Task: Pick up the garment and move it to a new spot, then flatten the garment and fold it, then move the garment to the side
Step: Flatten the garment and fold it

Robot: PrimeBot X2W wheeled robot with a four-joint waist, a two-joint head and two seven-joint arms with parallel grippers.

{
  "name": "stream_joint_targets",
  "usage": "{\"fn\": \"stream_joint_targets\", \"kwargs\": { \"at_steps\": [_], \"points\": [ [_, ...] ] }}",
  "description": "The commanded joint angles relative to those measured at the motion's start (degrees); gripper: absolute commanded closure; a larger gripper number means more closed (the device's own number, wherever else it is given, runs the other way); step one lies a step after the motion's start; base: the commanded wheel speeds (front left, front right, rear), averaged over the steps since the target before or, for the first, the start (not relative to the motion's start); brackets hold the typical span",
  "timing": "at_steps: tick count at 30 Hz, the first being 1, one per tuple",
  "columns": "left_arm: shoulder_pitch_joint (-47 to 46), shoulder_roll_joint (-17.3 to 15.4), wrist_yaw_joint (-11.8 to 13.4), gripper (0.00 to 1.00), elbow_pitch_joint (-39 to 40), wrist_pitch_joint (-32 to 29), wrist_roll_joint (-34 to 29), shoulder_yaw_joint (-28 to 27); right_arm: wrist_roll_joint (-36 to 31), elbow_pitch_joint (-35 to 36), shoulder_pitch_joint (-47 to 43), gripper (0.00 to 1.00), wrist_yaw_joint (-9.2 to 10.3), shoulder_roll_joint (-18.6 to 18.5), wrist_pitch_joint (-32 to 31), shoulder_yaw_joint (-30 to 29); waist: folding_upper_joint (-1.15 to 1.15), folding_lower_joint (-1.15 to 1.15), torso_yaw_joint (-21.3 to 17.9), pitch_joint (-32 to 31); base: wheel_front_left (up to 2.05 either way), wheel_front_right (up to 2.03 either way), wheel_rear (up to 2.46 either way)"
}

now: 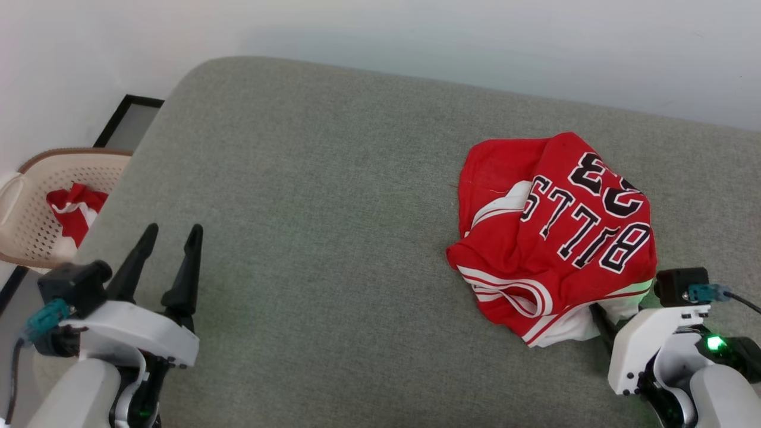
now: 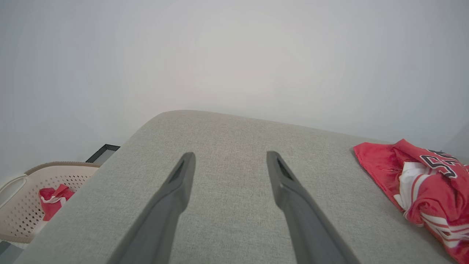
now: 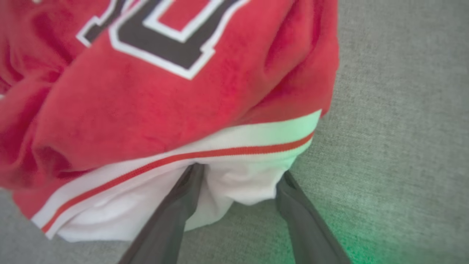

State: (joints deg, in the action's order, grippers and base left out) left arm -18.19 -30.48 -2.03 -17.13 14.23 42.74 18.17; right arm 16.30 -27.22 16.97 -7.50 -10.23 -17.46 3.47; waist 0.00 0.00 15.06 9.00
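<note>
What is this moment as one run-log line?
garment: crumpled on grey surface | right gripper: open around its white edge | left gripper: open, empty

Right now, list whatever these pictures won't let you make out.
- Shirt: crumpled in the head view, where its own folds hide its shape and underside. The left wrist view's right edge cuts it off.
- Right hand: in the right wrist view, the shirt's white edge hides how far the tips reach.
- Basket: the head view's left edge cuts it. The cloth inside is too small to identify.
</note>
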Motion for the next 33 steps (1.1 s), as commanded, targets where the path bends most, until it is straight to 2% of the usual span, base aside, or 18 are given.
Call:
{"fn": "stream_joint_targets", "kwargs": {
  "at_steps": [1, 7, 14, 15, 22, 27, 33],
  "points": [
    [-0.4, 0.3, -0.4, 0.00, -0.3, 0.3, -0.3, -0.2, 0.0, -2.4, -1.6, 1.00, 0.00, 1.0, -2.6, 1.8, 0.00, 0.00, -0.1, 0.0, 0.00, 0.00, 0.00],
    [-0.7, 0.5, -1.0, 0.00, -1.2, 0.5, -0.3, -0.6, 1.4, 0.7, -1.1, 1.00, 0.06, -1.3, -5.6, 2.3, 0.00, 0.00, -1.1, -0.5, 0.00, 0.00, 0.00],
    [-0.6, 0.4, -1.2, 0.00, -1.4, 0.7, -0.3, -1.0, 3.1, 8.0, -1.0, 1.00, 0.06, -5.4, -10.6, -0.6, 0.00, 0.00, -2.5, -1.0, 0.00, 0.00, 0.00],
    [-0.6, 0.3, -1.3, 0.00, -1.4, 0.8, -0.5, -1.0, 3.0, 10.7, -1.3, 1.00, 0.06, -7.4, -12.6, -2.5, 0.00, 0.00, -3.0, -1.0, 0.00, 0.00, 0.00],
    [-1.3, 0.5, -1.7, 0.00, -1.7, 0.8, -0.8, -0.7, 0.5, 15.9, -2.7, 1.00, 0.06, -12.4, -20.1, -11.1, 0.00, 0.00, -3.8, -0.8, 0.00, 0.00, 0.00],
    [-1.9, 0.9, -2.0, 0.00, -2.1, 0.8, -1.0, -0.4, -1.8, 15.4, -2.9, 1.00, 0.06, -13.6, -21.8, -14.8, 0.00, 0.00, -3.9, -0.4, 0.00, 0.00, 0.00],
    [-3.1, 1.4, -2.7, 0.00, -3.2, 0.9, -1.1, 0.3, -2.6, 7.8, -0.9, 1.00, 0.06, -11.2, -18.8, -16.8, 0.00, 0.00, -3.9, -0.1, 0.00, 0.00, 0.00]
  ]
}}
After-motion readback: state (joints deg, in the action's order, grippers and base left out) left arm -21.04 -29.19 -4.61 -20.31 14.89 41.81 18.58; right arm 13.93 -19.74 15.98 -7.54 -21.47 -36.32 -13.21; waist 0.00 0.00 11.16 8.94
